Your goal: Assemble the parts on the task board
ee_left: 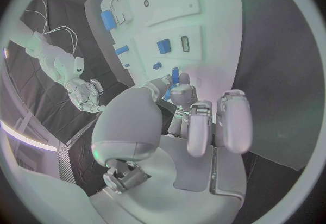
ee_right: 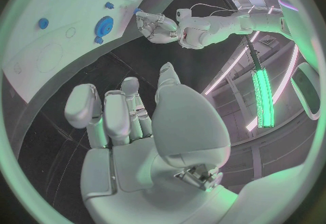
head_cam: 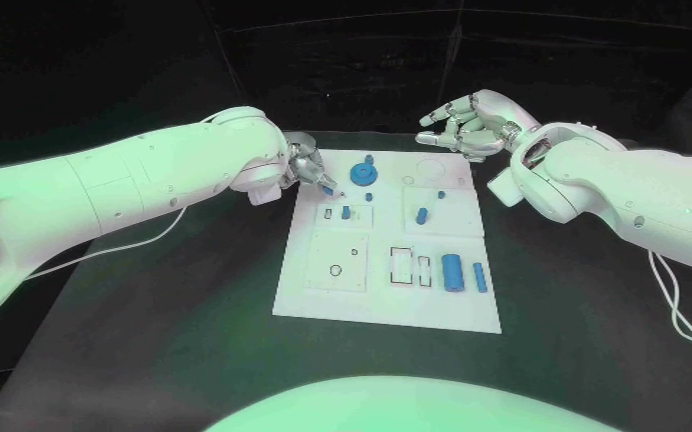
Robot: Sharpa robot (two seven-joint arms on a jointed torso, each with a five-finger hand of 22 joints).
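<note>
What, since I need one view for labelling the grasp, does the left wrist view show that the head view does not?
Left wrist view adds: the palm side of the left robot hand, with a small blue part pinched at its fingertips, close up.
Head view adds: the whole outline of the task board and both white arms reaching in from the sides.
Shared: the board with its blue pieces, and the right robot hand off the board's far corner, holding nothing.
</note>
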